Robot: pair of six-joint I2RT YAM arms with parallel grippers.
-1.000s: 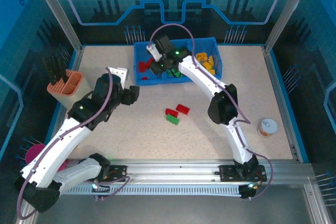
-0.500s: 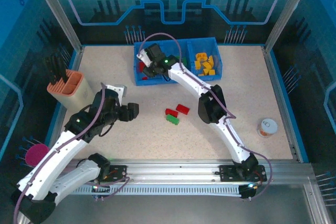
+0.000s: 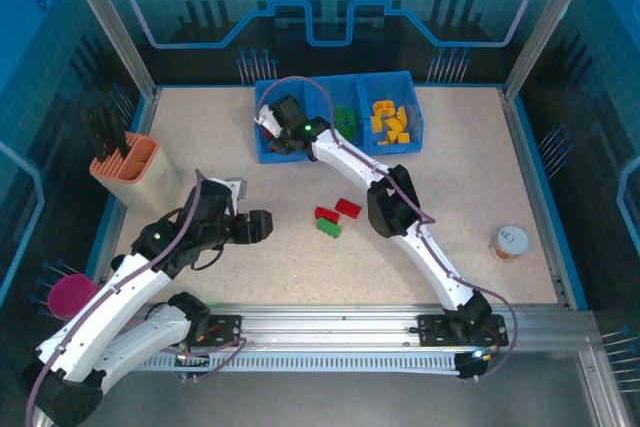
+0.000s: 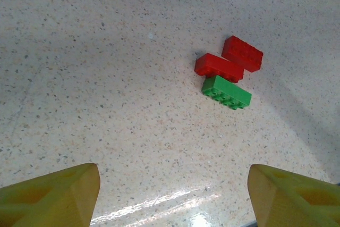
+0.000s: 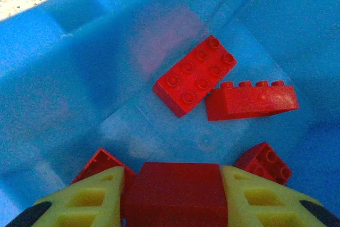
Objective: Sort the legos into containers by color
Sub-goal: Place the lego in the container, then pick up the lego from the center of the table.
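My right gripper (image 3: 272, 132) hangs over the left compartment of the blue tray (image 3: 413, 134), shut on a red brick (image 5: 178, 192) held between its yellow fingers (image 5: 101, 198). Below it in that compartment lie more red bricks (image 5: 195, 81). Green bricks (image 3: 345, 117) fill the middle compartment and orange-yellow bricks (image 3: 390, 120) the right one. On the table lie two red bricks (image 4: 219, 67) and one green brick (image 4: 227, 92), seen also from above as a small cluster (image 3: 335, 216). My left gripper (image 3: 260, 226) is open, well above the table to the left of them, nothing between its fingers (image 4: 58, 198).
A peach tool holder (image 3: 133, 169) stands at the left edge. A small round white can (image 3: 509, 243) sits at the right. A pink cup (image 3: 66, 295) lies beyond the table's left front corner.
My right gripper has moved slightly left over the left compartment, carrying the red brick. My left gripper has come down and nearer, toward the loose bricks.
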